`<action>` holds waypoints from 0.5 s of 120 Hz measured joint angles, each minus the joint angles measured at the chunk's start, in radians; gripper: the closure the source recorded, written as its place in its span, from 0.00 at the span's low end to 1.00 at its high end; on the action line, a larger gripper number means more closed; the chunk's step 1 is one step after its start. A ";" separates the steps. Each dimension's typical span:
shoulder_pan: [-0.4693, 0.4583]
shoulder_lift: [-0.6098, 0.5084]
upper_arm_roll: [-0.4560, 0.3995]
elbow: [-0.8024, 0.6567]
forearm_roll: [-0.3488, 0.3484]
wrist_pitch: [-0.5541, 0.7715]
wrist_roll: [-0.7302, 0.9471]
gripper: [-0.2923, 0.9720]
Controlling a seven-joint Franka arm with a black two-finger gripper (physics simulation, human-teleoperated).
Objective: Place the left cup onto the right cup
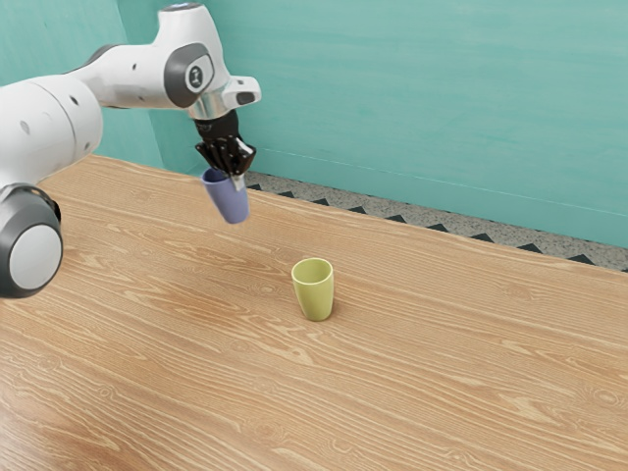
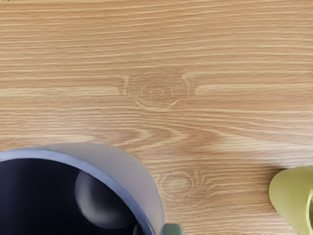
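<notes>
A blue-purple cup (image 1: 227, 196) hangs tilted in the air above the wooden table, with my black gripper (image 1: 228, 175) shut on its rim. In the wrist view the same blue cup (image 2: 112, 171) sits right under my hand, its dark inside facing the camera. A yellow-green cup (image 1: 313, 287) stands upright on the table, below and toward the exterior view's right of the held cup, apart from it. The green cup's edge (image 2: 292, 198) shows in the wrist view, off to one side of the blue cup.
The wooden table (image 1: 442, 373) spreads wide around the green cup. A teal wall (image 1: 442, 88) stands behind, with a speckled floor strip (image 1: 471, 224) beyond the table's far edge.
</notes>
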 joint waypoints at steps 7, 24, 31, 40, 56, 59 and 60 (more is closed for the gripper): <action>-0.018 -0.002 -0.001 -0.002 0.001 -0.001 0.000 0.85; -0.057 -0.045 -0.002 -0.046 0.002 -0.001 0.000 0.85; -0.075 -0.066 -0.002 -0.061 0.003 -0.001 0.000 0.85; -0.098 -0.082 -0.002 -0.081 0.003 -0.001 0.000 0.85; -0.145 -0.085 -0.003 -0.088 0.003 0.000 0.000 0.85; -0.154 -0.085 -0.003 -0.088 0.003 0.000 0.000 0.85; -0.157 -0.085 -0.003 -0.088 0.003 0.000 0.000 0.85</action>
